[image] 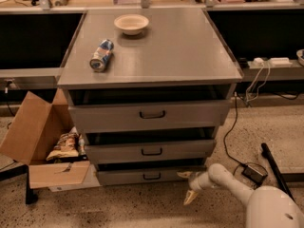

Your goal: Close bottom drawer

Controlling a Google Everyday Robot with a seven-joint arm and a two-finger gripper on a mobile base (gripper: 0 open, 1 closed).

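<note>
The bottom drawer [142, 175] is the lowest and slimmest grey front of three in the grey cabinet, with a small dark bar handle [152, 176] at its centre. It stands slightly out from the cabinet, with a dark gap above it. My gripper [187, 186] is low near the floor, just right of and in front of the drawer's right end. Its two pale fingers [190, 196] are spread apart and hold nothing. The white arm [232, 184] reaches in from the lower right.
An open cardboard box [38, 141] with snack bags stands left of the cabinet. A bowl [131, 23] and a lying can [101, 55] are on the cabinet top. Cables and a power brick [254, 173] lie on the floor at right, beside a dark bar [275, 172].
</note>
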